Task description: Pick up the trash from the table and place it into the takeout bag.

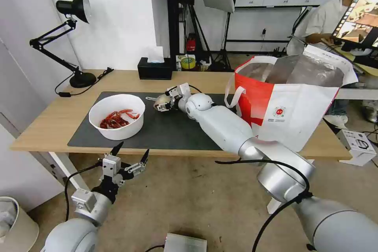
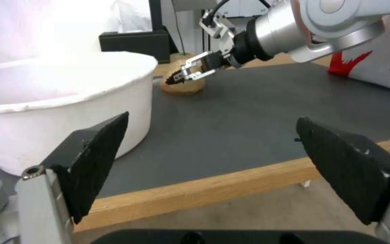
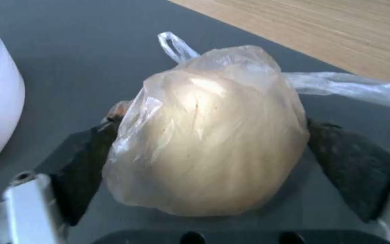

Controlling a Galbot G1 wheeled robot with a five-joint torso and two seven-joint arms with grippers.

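Two pads of the right gripper (image 3: 208,169) close in on a small tied bag (image 3: 208,135) on the mat (image 1: 177,130); slippery plastic could slide free; left gripper (image 1: 130,157) hangs open, empty

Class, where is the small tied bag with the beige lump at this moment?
In the head view, the small tied bag lies on the dark grey mat, between the white bowl and the takeout bag, with the right gripper open around it.

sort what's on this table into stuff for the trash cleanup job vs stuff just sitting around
Job:
small tied bag, between the right gripper fingers
white bowl of crayfish shells
takeout bag
left gripper, open below the table edge

Lying about:
black tissue box
desk lamp
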